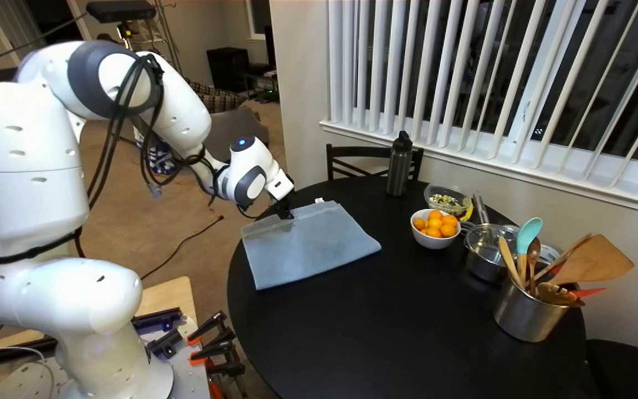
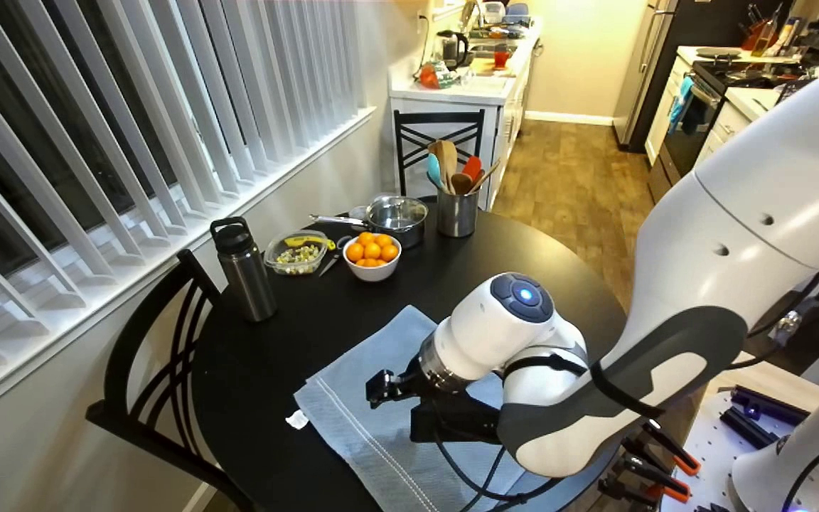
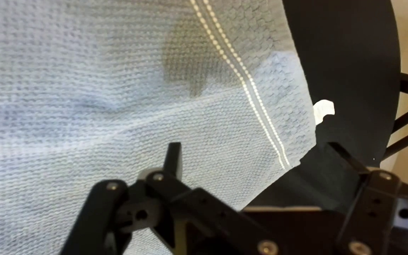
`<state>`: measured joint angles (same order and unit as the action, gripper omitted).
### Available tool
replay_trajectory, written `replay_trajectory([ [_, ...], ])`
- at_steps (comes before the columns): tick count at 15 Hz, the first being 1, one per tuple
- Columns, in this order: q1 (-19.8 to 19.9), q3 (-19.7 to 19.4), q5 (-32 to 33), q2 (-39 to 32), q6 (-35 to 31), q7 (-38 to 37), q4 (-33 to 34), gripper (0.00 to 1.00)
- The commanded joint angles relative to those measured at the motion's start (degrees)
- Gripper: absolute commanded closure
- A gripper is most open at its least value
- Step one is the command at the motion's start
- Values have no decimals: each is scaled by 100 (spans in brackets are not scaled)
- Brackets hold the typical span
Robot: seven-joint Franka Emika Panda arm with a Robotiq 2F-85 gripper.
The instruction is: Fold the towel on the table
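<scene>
Towel partly hidden behind the arm in an exterior view (cropped below, too).

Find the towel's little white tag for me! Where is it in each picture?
In an exterior view: the white tag is almost exactly in the middle, at the top edge of the towel.
In an exterior view: the tag is low and left of centre, just below the towel's left corner.
In the wrist view: the tag is right of centre, a little above halfway.
Shared landmark: the towel; the tag pokes past its edge in all three.
</scene>
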<state>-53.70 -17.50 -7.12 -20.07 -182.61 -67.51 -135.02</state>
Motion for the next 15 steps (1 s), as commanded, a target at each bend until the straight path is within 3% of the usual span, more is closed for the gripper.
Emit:
replay_trajectory([
  [1, -1280, -1346, 188, 723, 80, -222, -802, 0],
  [5, -2855, -3145, 226, 731, 43, -346, -1040, 0],
  [10, -4230, -4555, 63, 635, 148, -303, -1186, 0],
  [11, -3787, -4171, 85, 582, 69, -126, -1063, 0],
  [15, -3860, -4231, 84, 568, 73, -126, -1065, 0],
])
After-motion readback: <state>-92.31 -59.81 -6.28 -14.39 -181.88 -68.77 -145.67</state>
